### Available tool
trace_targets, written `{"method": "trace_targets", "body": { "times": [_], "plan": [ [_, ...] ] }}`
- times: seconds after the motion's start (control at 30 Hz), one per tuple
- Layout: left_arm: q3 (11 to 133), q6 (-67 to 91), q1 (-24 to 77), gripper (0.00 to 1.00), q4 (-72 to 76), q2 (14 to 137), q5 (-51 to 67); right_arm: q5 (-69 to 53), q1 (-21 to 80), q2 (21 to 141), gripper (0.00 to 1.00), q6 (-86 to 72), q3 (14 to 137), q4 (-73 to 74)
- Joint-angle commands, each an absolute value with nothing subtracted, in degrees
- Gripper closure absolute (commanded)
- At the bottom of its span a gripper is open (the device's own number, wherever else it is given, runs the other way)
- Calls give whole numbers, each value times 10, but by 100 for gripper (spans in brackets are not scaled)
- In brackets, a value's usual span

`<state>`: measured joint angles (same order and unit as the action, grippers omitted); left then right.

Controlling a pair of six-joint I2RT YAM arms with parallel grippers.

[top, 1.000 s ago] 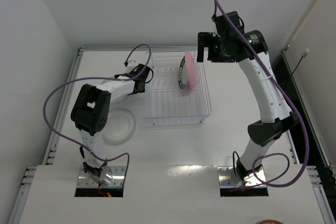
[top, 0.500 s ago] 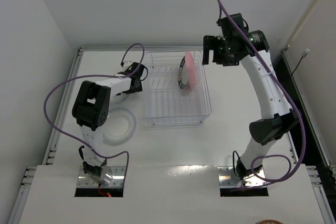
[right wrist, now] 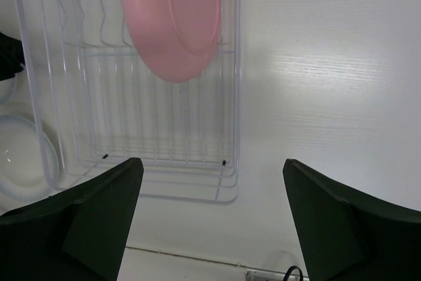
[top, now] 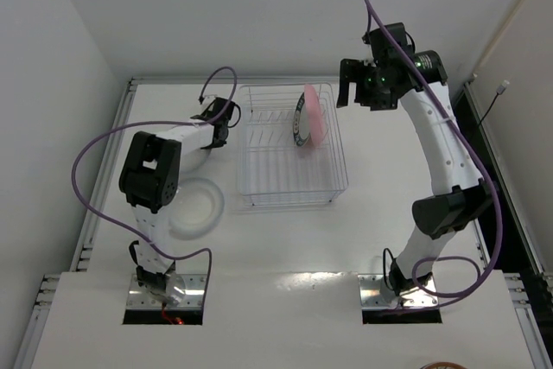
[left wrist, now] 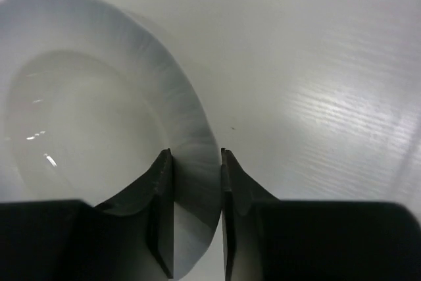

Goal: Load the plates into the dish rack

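My left gripper [left wrist: 196, 162] is shut on the rim of a clear plate [left wrist: 92, 110] that rests on the table, just left of the dish rack [top: 294, 189]; from above the arm hides this plate. My left gripper [top: 218, 130] sits by the rack's far left corner. A second clear plate [top: 197, 205] lies flat near the left arm's elbow. In the rack's far end stand a pink plate [top: 317, 118] and, beside it, a teal-rimmed white plate [top: 299, 118]. My right gripper [top: 350, 92] hovers open above the rack's far right corner, holding nothing.
In the right wrist view the pink plate [right wrist: 172, 18] stands in the rack [right wrist: 164, 162], with the right gripper [right wrist: 210, 162] wide over bare table. The lying clear plate [right wrist: 20, 162] shows at the left edge. Raised table rails run along the left and back.
The left gripper's jaws have closed on the clear plate's rim, and it shifted slightly left, away from the rack. The right gripper drifted a little to the right, still open.
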<state>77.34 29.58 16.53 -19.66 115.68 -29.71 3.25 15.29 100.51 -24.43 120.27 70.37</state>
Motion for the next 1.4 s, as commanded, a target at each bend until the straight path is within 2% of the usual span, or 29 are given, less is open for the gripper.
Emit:
{"method": "trace_targets", "body": {
  "times": [0.0, 0.03, 0.33, 0.53, 1.07, 1.37],
  "plan": [
    [785, 319, 154, 94, -182, 1157, -238, 23, 143, 983, 14, -245, 1181, 682],
    [785, 319, 154, 100, -182, 1150, -238, 17, 143, 978, 14, -245, 1173, 682],
    [820, 330, 148, 100, -199, 1064, -250, -3, 133, 979, 14, -250, 1131, 650],
    [860, 320, 148, 100, -210, 997, -277, -55, 141, 1050, 14, -228, 1160, 645],
    [881, 325, 148, 100, -239, 873, -250, 0, 217, 1200, 14, -242, 1288, 614],
    [865, 309, 148, 100, -239, 836, -239, 104, 218, 1213, 14, -242, 1274, 637]
  ]
}}
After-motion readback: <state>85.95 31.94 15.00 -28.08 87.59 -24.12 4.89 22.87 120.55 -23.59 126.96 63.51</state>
